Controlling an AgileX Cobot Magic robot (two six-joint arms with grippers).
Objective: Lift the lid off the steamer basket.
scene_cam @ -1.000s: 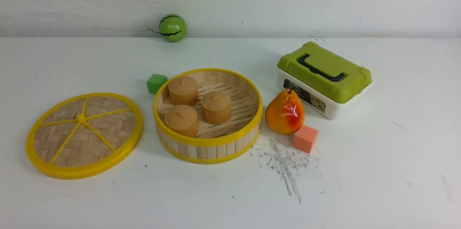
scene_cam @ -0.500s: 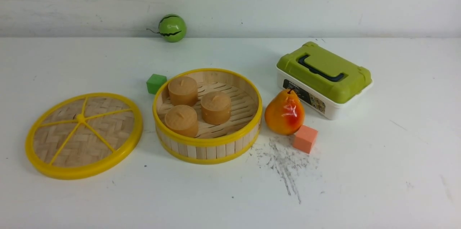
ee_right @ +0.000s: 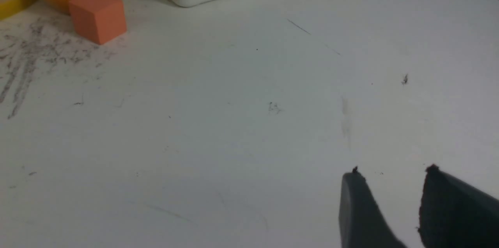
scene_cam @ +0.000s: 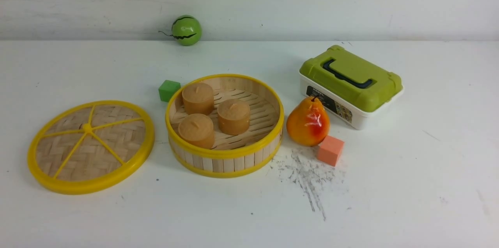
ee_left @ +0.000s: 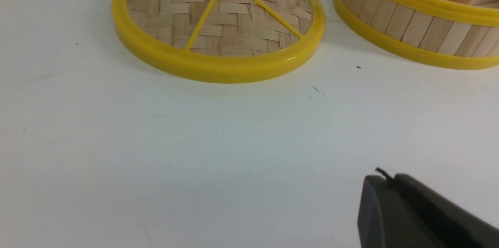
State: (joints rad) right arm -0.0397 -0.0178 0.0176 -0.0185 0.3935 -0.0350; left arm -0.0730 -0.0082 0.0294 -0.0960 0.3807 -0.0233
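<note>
front view: the lid [scene_cam: 97,154] lies flat on the worktop [scene_cam: 175,217], toward its left edge, beside the basket [scene_cam: 228,164] and apart from it. the basket stands upright near mid-worktop, uncovered, with three buns [scene_cam: 197,131] inside. the green block [scene_cam: 169,91] is just beside the basket, on the side toward the worktop's far edge. the pear [scene_cam: 308,123] is just beside the basket, on the side toward the worktop's right edge. neither gripper shows here. judgement: removal is complete; the step in hand is to finish with both arms clear. do not grasp the lid again.

left wrist view: the left gripper [ee_left: 388,178] is clenched, its fingertips together and nothing between them. it is apart from the lid's rim. if it must move, first draw it toward the worktop's near edge, level and slowly; a sweep across could catch the rim and push the lid into the basket. open the fingers only with room on both sides.

right wrist view: the right gripper [ee_right: 390,170] is released, a gap between its fingers, and grasps nothing. the pink block [ee_right: 97,18] is well apart from it. this arm has no work in the step; park it toward the worktop's near edge, so that the pear and pink block are not disturbed.
</note>
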